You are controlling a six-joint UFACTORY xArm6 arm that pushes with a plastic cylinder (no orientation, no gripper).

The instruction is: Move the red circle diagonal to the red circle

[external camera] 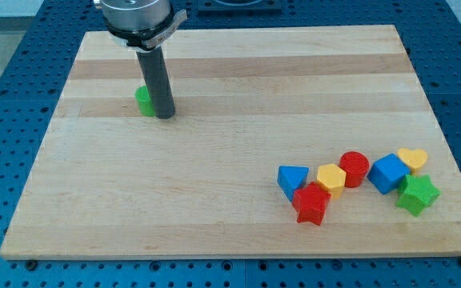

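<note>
A wooden desk fills the view. Nearest the view's bottom edge, a red star touches a blue triangle and a yellow hexagon. The red circle sits just beside the hexagon, then a blue cube, a green star and a yellow heart near the right edge. Bare wood stretches leftward. Far at top left, my tip touches a green block. There is no claw, only a rod.

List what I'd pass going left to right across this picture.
Green block → my tip, right beside it → blue triangle → red star → yellow hexagon → red circle → blue cube → green star.
</note>
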